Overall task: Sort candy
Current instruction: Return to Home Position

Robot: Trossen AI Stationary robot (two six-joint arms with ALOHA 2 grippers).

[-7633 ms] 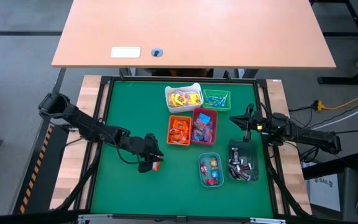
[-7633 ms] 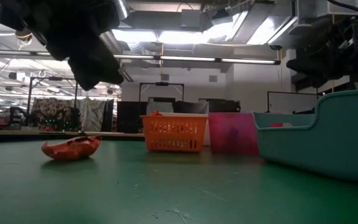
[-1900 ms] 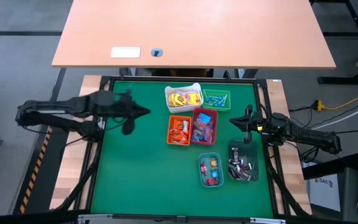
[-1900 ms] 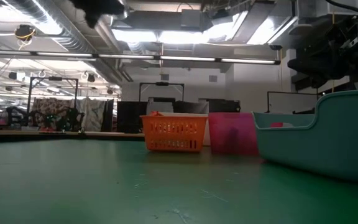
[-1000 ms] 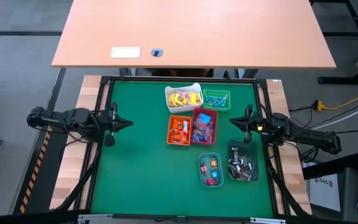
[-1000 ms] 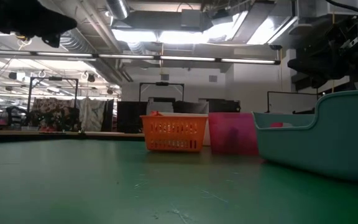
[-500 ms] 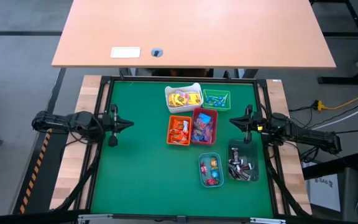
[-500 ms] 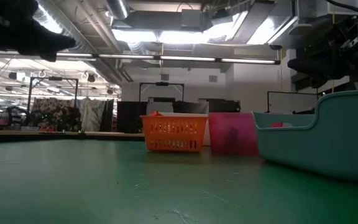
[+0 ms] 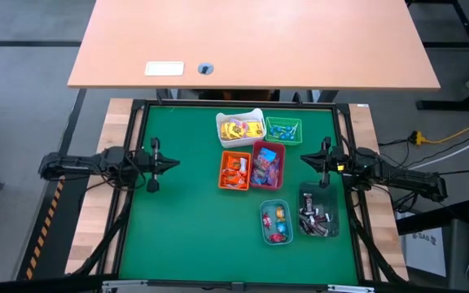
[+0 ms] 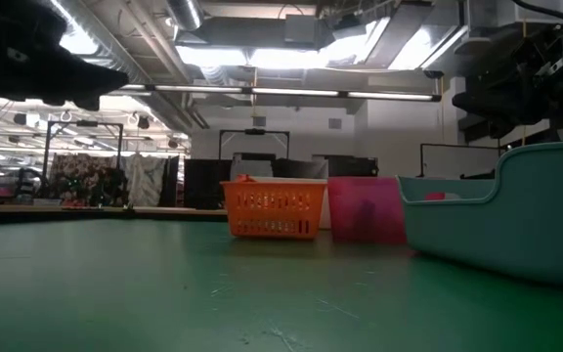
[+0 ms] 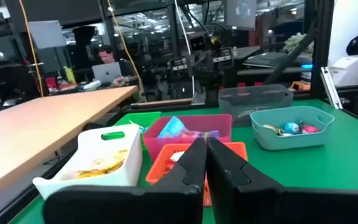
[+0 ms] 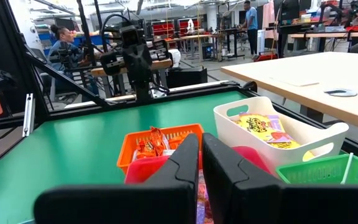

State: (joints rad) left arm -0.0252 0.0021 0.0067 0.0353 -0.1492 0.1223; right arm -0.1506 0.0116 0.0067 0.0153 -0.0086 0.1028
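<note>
Candy (image 9: 236, 170): all in bins (image 9: 260, 112). Left gripper (image 9: 169, 163), right gripper (image 9: 305, 157): jaws closed, empty, at desk (image 9: 194, 236) edges. I'm homing; next, I judge, just settle.

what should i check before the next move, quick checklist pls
1. Candy in the orange basket matches it by colour: ok.
2. Nothing loose on the green mat: ok.
3. Left gripper shut, empty, at the mat's left edge: ok.
4. Right gripper shut, empty, at the mat's right edge: ok.
5. Every piece in the teal bin correctly sorted: cannot tell, too small.
</note>
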